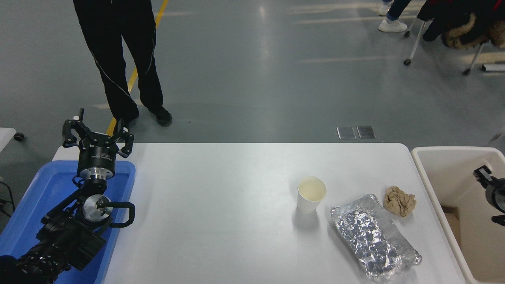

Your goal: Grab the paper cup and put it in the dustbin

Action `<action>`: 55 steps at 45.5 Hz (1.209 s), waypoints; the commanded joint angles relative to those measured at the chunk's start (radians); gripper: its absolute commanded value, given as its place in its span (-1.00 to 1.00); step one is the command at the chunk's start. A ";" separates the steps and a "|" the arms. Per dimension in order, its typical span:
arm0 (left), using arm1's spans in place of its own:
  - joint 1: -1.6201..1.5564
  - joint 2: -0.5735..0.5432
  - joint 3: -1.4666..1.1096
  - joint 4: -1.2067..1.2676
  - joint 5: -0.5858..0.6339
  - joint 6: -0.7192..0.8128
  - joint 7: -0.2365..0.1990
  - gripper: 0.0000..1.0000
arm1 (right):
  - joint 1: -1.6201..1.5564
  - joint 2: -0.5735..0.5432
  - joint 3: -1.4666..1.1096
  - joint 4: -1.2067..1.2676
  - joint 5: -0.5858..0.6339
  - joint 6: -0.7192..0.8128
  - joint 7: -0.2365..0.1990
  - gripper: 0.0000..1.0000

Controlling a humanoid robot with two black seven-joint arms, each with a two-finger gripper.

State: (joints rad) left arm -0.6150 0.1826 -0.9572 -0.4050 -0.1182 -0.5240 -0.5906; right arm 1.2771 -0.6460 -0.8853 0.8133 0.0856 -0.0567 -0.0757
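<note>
The paper cup (311, 194), white with a cream inside, stands upright on the white table (221, 221), right of centre. The dustbin (459, 205), a large cream-white bin, stands off the table's right edge. My right arm comes in at the right edge; only part of its gripper (491, 189) shows, above the dustbin, far right of the cup, and its fingertips are in view. My left arm is parked at the lower left; its gripper (98, 134) is open and empty over the far edge of a blue tray.
A crumpled foil tray (373, 236) lies right of the cup and a crumpled brown paper ball (399, 200) beyond it. A blue shallow tray (43, 209) sits at the table's left. A person in black trousers (118, 63) stands at the far left.
</note>
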 commanded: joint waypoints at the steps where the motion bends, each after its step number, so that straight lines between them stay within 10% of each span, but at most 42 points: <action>1: 0.000 0.001 0.000 0.000 0.000 -0.001 0.000 0.98 | 0.618 0.081 -0.398 0.469 0.029 0.079 0.005 1.00; 37: 0.005 0.000 -0.003 0.000 -0.004 0.002 -0.003 0.98 | 1.375 0.410 -0.412 0.819 0.011 0.778 0.044 1.00; 55: 0.005 0.000 -0.005 0.000 -0.004 0.002 -0.003 0.98 | 1.150 0.408 -0.425 0.814 -0.033 0.528 0.040 1.00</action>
State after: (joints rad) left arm -0.6108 0.1826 -0.9604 -0.4049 -0.1225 -0.5218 -0.5936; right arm 2.5631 -0.2425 -1.3008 1.6206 0.0911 0.6271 -0.0361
